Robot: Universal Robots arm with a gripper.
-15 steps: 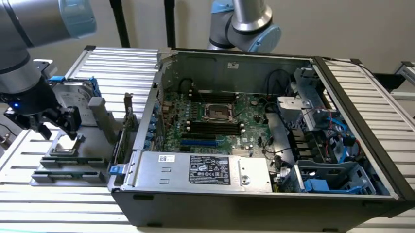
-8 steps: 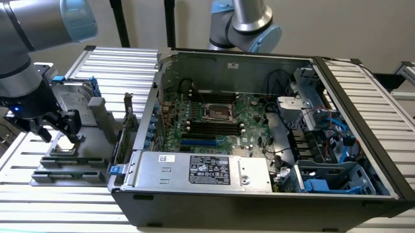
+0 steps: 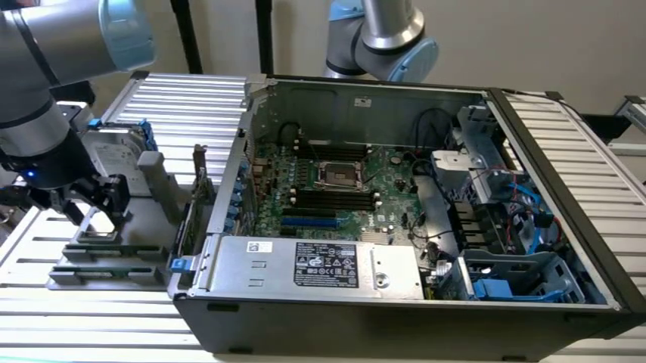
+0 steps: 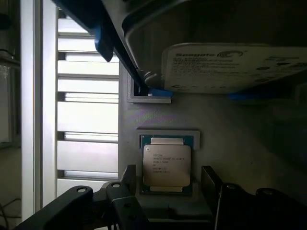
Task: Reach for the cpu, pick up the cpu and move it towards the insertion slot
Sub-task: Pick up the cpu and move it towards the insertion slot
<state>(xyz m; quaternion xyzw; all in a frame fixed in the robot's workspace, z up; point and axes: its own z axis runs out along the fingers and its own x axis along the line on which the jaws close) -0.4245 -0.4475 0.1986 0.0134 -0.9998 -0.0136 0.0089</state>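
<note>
The cpu, a small square chip with a pale silver top and a green rim, lies flat in a grey holder. My gripper is open just above it, one dark finger on each side of the chip and neither touching it. In the exterior view the gripper hangs over the same holder at that view's left, outside the computer case, with the cpu pale between its fingers. The insertion slot, a silver-framed square socket with a dark centre, sits on the motherboard inside the open case.
A silver hard drive with a blue bracket stands just behind the cpu holder. The case wall rises between the holder and the motherboard. Black memory slots flank the socket. A second arm stands behind the case.
</note>
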